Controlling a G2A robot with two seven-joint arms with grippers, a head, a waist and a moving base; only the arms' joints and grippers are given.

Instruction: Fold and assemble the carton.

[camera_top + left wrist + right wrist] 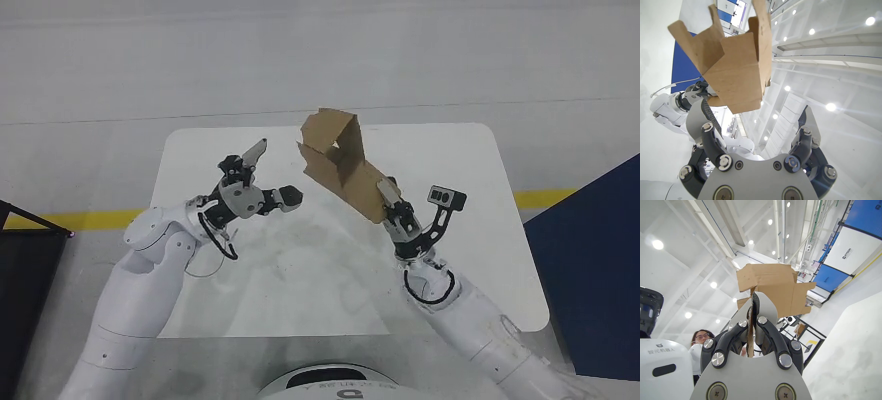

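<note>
A brown cardboard carton [342, 165], opened into a tube with loose flaps, is held up above the white table [450, 160]. My right gripper [392, 205] is shut on the carton's near lower edge; in the right wrist view the cardboard wall [772, 285] runs between the closed fingers [764, 306]. My left gripper [270, 172] stands open to the left of the carton, a short gap away, holding nothing. In the left wrist view the carton [734, 75] hangs beyond the spread fingertips [708, 111], flaps pointing away.
A dark blue panel [590, 260] stands off the table's right side. A black frame [25, 260] sits at the left edge, with a yellow floor line [90, 218] behind. Bare table surface lies between and in front of the arms.
</note>
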